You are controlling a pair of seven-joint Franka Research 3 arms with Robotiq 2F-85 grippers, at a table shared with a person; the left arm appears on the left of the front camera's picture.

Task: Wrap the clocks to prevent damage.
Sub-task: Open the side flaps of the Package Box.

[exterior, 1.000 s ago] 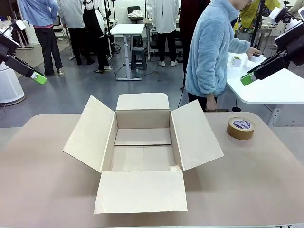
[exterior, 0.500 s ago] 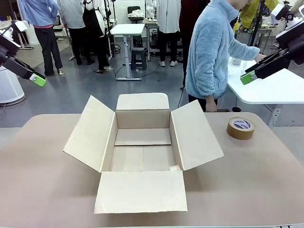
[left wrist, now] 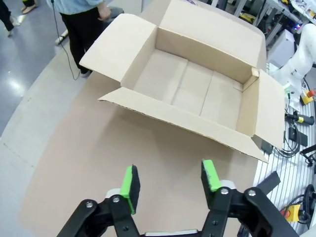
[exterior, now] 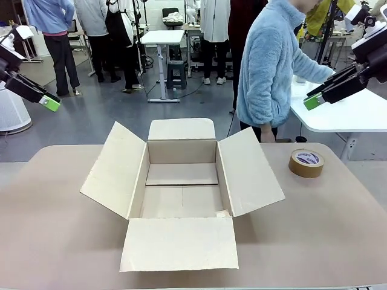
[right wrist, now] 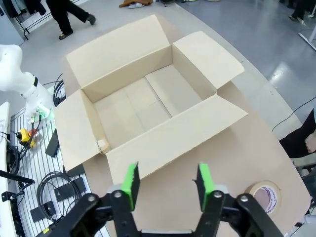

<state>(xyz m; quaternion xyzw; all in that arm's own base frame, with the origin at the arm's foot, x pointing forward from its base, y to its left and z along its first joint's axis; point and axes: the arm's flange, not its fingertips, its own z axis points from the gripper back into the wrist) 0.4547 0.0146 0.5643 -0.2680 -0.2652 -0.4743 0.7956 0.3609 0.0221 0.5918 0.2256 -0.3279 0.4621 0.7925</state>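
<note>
Hovering left gripper (left wrist: 170,173): black, two-fingered, with green pads; jaws spread wide with nothing between them. It hung high at the upper left of the front view, probably parked clear of the work area.
Matching right gripper (right wrist: 167,173): likewise spread and empty, high at the upper right of the front view, aimed down at the box as if ready to reach in.
Brown cardboard box (exterior: 181,151): sat at the centre of the frame with all four flaps folded outward and its floor bare, likely laid open to receive goods.
Brown tape roll (exterior: 306,162): lay flat to the right of the box, near it but apart, handy for sealing.
Task's clocks: I could not tell where they lay; nothing was in the box.
Person in a pale blue fleece (exterior: 269,66): stood at the upper right, reaching toward a white side table (exterior: 357,112), perhaps fetching something.
Tan table (exterior: 326,229): carried the box and the tape.
</note>
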